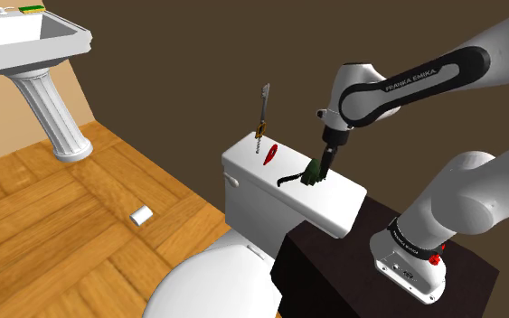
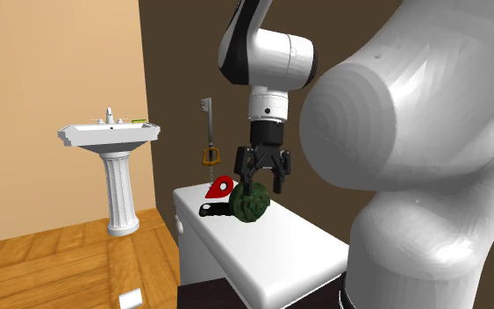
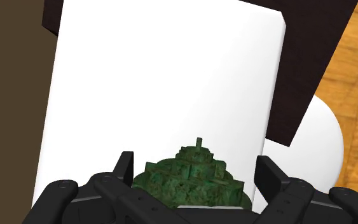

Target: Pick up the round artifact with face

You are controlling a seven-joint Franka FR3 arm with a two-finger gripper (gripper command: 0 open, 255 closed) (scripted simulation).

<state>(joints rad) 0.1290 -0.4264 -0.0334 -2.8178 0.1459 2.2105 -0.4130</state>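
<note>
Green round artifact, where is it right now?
In the second exterior view the green round artifact is over the white tank lid, directly under the gripper, with the red piece just to its left.

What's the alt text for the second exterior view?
A black gripper hangs right at a dark green round artifact over a white toilet tank lid; whether it grips is unclear. A red piece lies beside the artifact, a key-like object stands against the brown wall, and a white pedestal sink stands at the view's left.
</note>
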